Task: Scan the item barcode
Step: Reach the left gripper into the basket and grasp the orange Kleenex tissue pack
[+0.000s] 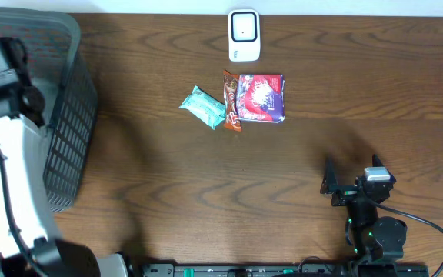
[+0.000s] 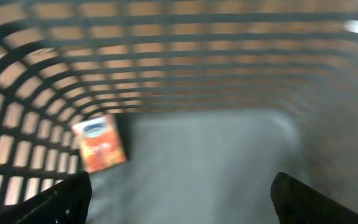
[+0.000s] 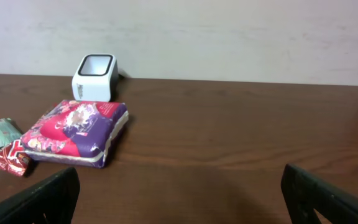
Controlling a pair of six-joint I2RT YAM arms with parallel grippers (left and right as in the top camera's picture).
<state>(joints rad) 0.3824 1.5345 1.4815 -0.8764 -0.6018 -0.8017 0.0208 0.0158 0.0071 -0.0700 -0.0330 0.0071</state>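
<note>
A white barcode scanner stands at the table's far edge, also in the right wrist view. In front of it lie a red and purple pack, a brown bar and a teal packet. My left gripper hangs open inside the grey basket with nothing between its fingers. An orange and dark box lies on the basket floor by the left wall, ahead of the left finger. My right gripper is open and empty, low over the table at the front right.
The basket's lattice walls close in on the left gripper on three sides. The left arm rises over the basket at the table's left end. Bare wood lies between the right gripper and the pack.
</note>
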